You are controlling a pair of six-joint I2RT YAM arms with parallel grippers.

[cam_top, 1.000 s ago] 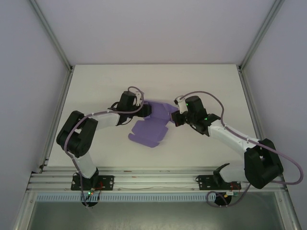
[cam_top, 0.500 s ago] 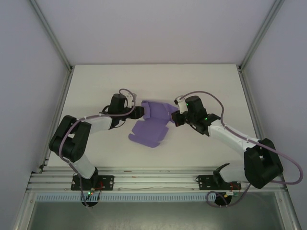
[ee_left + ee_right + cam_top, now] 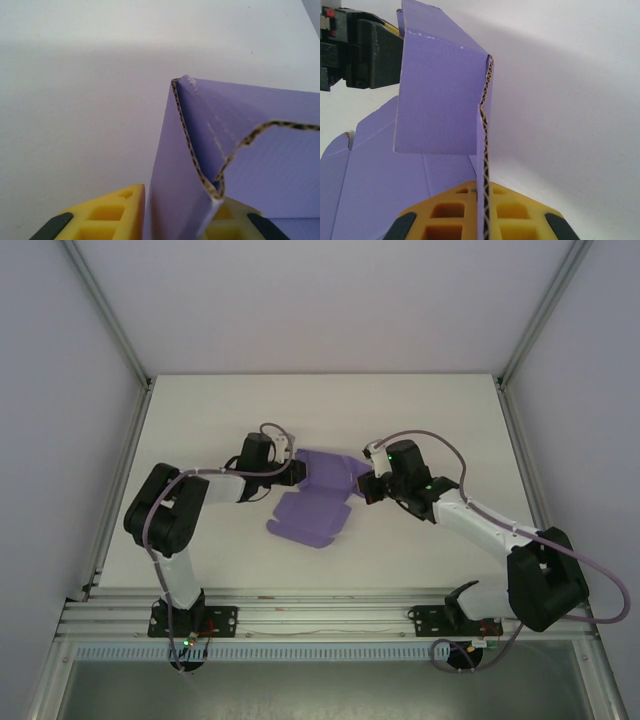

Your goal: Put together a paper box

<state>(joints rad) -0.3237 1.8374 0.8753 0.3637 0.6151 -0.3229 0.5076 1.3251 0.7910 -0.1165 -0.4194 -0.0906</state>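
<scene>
The purple paper box (image 3: 312,512) lies partly folded at mid-table, its far panels raised and its near panels flat. My left gripper (image 3: 298,472) is at the raised part's left end. In the left wrist view its yellow fingers (image 3: 112,212) stand apart on both sides of a doubled purple wall (image 3: 175,190), so the left gripper (image 3: 177,202) is open around the card. My right gripper (image 3: 362,487) holds the right end. In the right wrist view the right gripper (image 3: 485,189) is shut on the edge of an upright wall (image 3: 442,95), with the left gripper's black body (image 3: 370,52) beyond it.
The white table (image 3: 200,410) is enclosed by pale walls and metal posts (image 3: 110,310) at the sides. An aluminium rail (image 3: 320,618) runs along the near edge by the arm bases. Both forearms stretch inward toward the box.
The left gripper's jaws have moved right and stand open around the box's raised left wall, and the left arm's wrist and elbow shifted slightly. The right arm and the box stayed put.
</scene>
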